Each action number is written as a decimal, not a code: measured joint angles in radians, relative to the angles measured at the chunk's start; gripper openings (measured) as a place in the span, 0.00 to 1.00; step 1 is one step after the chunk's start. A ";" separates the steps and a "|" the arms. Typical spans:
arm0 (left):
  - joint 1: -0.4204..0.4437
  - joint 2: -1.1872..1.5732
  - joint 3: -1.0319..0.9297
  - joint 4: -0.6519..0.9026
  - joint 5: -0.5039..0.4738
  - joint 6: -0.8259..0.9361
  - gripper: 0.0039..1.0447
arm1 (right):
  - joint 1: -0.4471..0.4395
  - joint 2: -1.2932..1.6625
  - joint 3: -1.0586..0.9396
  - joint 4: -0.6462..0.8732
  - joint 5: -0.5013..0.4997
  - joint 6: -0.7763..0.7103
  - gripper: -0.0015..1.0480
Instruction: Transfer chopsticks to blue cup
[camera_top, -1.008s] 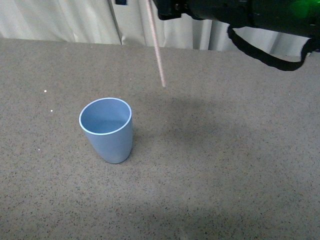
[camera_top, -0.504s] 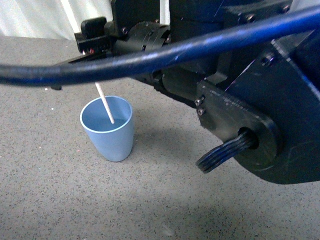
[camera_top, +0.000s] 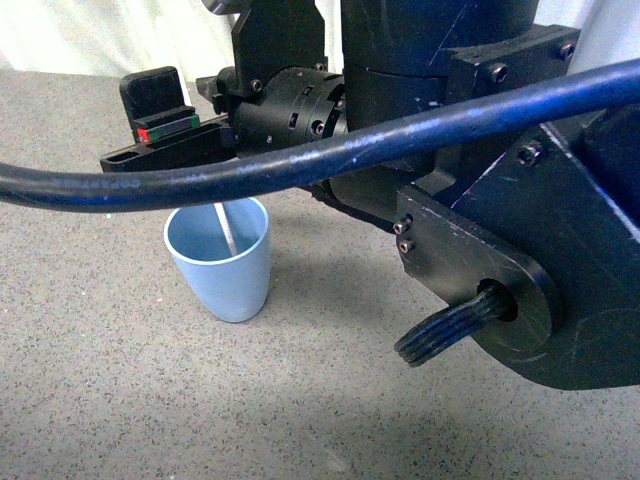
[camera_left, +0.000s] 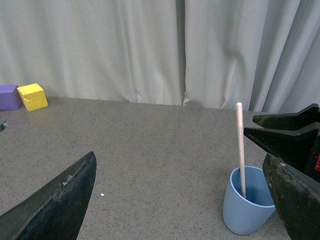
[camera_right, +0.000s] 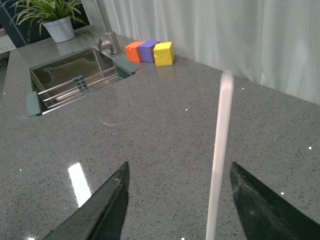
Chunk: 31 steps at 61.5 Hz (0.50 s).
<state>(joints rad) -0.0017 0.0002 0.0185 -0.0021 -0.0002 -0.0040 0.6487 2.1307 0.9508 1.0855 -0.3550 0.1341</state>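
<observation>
In the front view the right arm (camera_top: 480, 200) and a blue cable (camera_top: 300, 165) fill most of the frame and hide the top of the chopsticks (camera_top: 226, 228). Only a short pale stretch shows inside the blue cup (camera_top: 220, 270), which stands upright on the bench (camera_top: 120, 400). The right claw (camera_top: 150, 138) hangs just above the cup.

In the left wrist view a curtain (camera_left: 150, 50) backs the bench, with a yellow cube (camera_left: 32, 96) and a purple cube (camera_left: 9, 96) well apart from the cup. The chopsticks stand nearly upright, lower end in the cup, just beside the right claw's tips. The left claw (camera_left: 180, 165) is spread wide and empty.

In the right wrist view a sink (camera_right: 75, 75), tap (camera_right: 107, 35), potted plant (camera_right: 50, 20) and orange cube (camera_right: 134, 51) lie beyond. The blurred chopsticks rise in the gap between the right claw's spread fingers (camera_right: 107, 210), touching neither.
</observation>
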 joint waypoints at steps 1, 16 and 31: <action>0.000 0.000 0.000 0.000 0.000 0.000 0.94 | 0.000 -0.006 -0.004 0.000 -0.002 0.002 0.67; 0.000 0.000 0.000 0.000 0.000 0.000 0.94 | -0.023 -0.097 -0.073 -0.018 0.090 0.006 0.91; 0.000 0.000 0.000 0.000 0.000 0.000 0.94 | -0.175 -0.273 -0.240 -0.156 0.368 0.040 0.91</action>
<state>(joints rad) -0.0017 0.0002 0.0185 -0.0021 -0.0002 -0.0040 0.4732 1.8576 0.7109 0.9295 0.0132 0.1741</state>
